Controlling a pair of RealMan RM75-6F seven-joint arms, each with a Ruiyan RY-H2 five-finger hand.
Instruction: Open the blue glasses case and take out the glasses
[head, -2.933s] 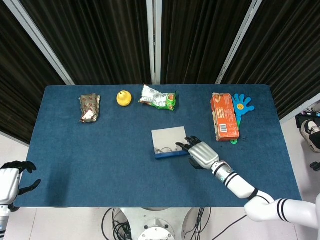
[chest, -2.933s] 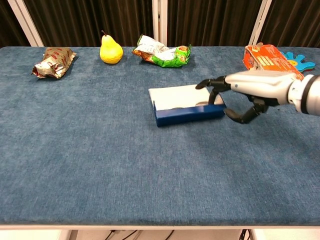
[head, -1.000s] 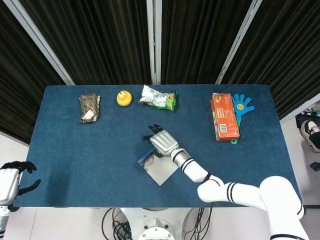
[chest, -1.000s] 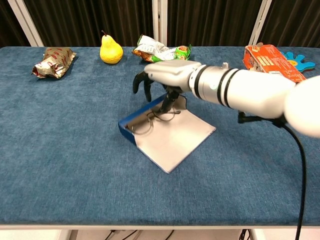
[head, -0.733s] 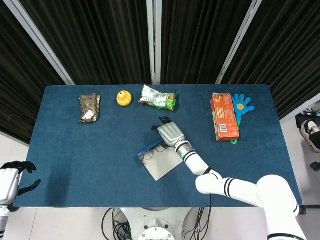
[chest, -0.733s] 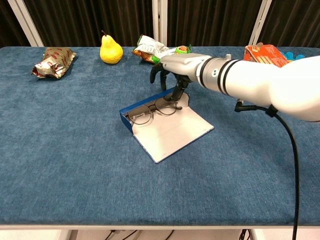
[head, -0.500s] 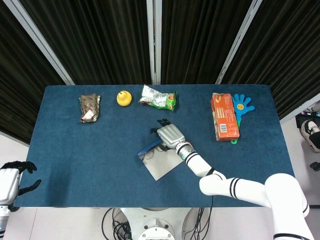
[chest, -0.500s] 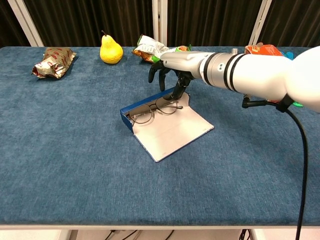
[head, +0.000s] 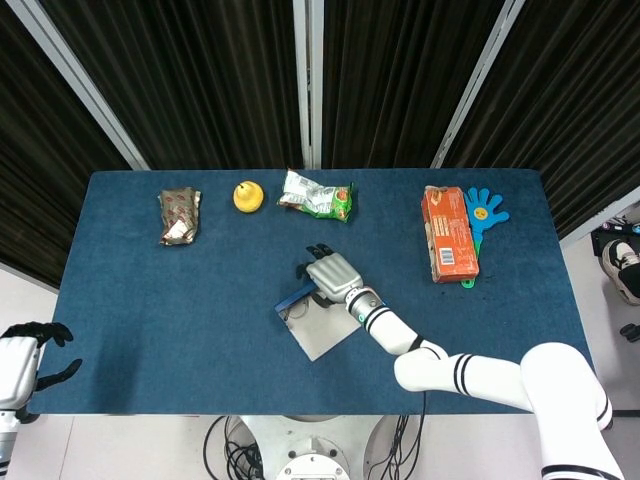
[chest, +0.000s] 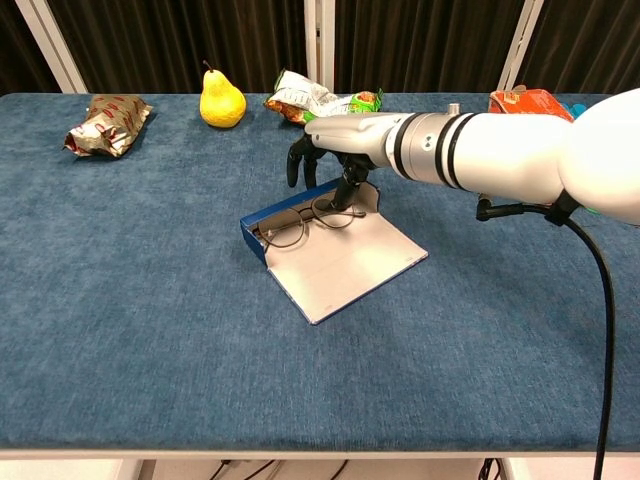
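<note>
The blue glasses case (chest: 262, 228) lies open near the table's middle, with its grey lid (chest: 345, 262) flat on the cloth towards me. It also shows in the head view as the open case (head: 318, 330). Thin-rimmed glasses (chest: 300, 220) rest in the blue tray, against its rim. My right hand (chest: 335, 150) hovers over the far end of the case, fingers (chest: 350, 190) spread and pointing down to the glasses' right end; no grip shows. From above, that right hand (head: 332, 272) covers the tray's far corner. My left hand (head: 22, 362) hangs off the table's near left corner, holding nothing.
Along the far edge lie a silver-red snack packet (chest: 107, 123), a yellow pear (chest: 222, 100) and a green snack bag (chest: 325, 105). An orange box (head: 448, 245) and a blue hand-shaped toy (head: 484, 212) sit at the far right. A black cable (chest: 600, 330) hangs from my right arm.
The case stayed open, turned and shifted left, exposing the glasses. Over the last half second my right hand slid slightly left above the tray; the glasses stayed put.
</note>
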